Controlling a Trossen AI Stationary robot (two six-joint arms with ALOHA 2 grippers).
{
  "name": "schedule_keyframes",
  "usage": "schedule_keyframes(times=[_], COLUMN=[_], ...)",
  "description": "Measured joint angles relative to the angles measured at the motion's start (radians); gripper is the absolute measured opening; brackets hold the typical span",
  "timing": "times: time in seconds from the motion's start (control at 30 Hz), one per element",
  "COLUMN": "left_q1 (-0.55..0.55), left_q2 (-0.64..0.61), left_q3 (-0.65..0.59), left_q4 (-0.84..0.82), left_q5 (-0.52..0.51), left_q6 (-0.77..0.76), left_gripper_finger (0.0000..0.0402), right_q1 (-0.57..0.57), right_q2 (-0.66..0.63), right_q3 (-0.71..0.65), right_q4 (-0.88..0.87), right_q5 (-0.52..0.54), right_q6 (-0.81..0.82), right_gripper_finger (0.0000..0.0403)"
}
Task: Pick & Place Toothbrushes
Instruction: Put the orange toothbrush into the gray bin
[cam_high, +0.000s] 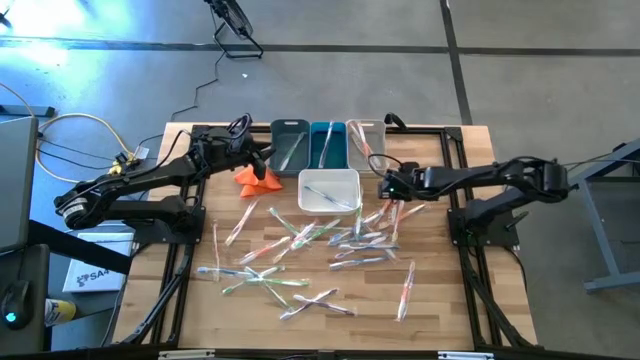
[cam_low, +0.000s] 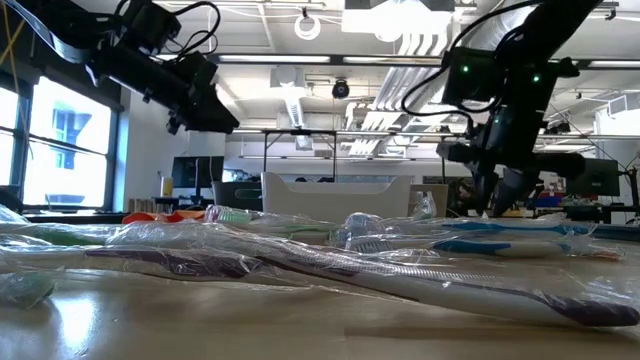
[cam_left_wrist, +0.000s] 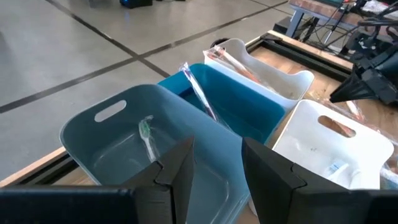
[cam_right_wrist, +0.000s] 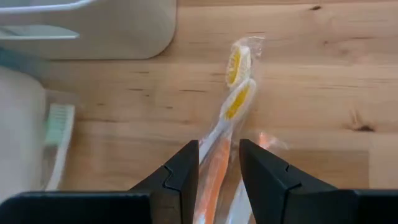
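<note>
1. Right wrist view: the right gripper (cam_right_wrist: 219, 168) has its two dark fingers a little apart, straddling an orange-handled toothbrush (cam_right_wrist: 227, 134) in a clear wrapper. The brush lies flat on the wooden table (cam_right_wrist: 323, 68); whether the pads already press it I cannot tell.
2. That brush's long axis runs straight away from the gripper, its yellowish head end pointing outward over bare table.
3. The left gripper (cam_left_wrist: 214, 165) hangs over the grey-blue bin (cam_left_wrist: 99, 134), fingers parted with nothing between them. A green-headed brush (cam_left_wrist: 148, 138) lies in that bin.
4. Beyond it, the teal bin (cam_left_wrist: 249, 102) holds one wrapped brush leaning on its wall, and the clear bin (cam_left_wrist: 273, 71) holds an orange one.
5. In the high view the white bin (cam_high: 329, 190), standing in front of that row, holds a brush too.
6. Judging by the scattered toothbrushes (cam_high: 300, 255) spread over the table's middle, lying at all angles, only a few are sorted and most of the work remains.
</note>
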Motion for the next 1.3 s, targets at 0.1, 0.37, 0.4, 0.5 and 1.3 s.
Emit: schedule_keyframes(times=[0.1, 0.37, 0.4, 0.5, 1.3], left_q1=[0.0, 0.0, 0.0, 0.0, 0.0], left_q2=[0.0, 0.0, 0.0, 0.0, 0.0], left_q3=[0.0, 0.0, 0.0, 0.0, 0.0], left_q4=[-0.009, -0.01, -0.01, -0.01, -0.01], left_q5=[0.0, 0.0, 0.0, 0.0, 0.0], left_q6=[0.0, 0.0, 0.0, 0.0, 0.0], left_gripper_finger=[0.0133, 0.0133, 0.0133, 0.0133, 0.0133], right_q1=[-0.002, -0.003, -0.002, -0.003, -0.003], right_q2=[0.03, 0.075, 0.075, 0.074, 0.074], right_q3=[0.0, 0.0, 0.0, 0.0, -0.042], right_q4=[0.023, 0.051, 0.052, 0.051, 0.071], right_q5=[0.024, 0.093, 0.107, 0.157, 0.208], right_q6=[0.0, 0.002, 0.01, 0.023, 0.095], right_gripper_finger=[0.0109, 0.0109, 0.0109, 0.0109, 0.0109])
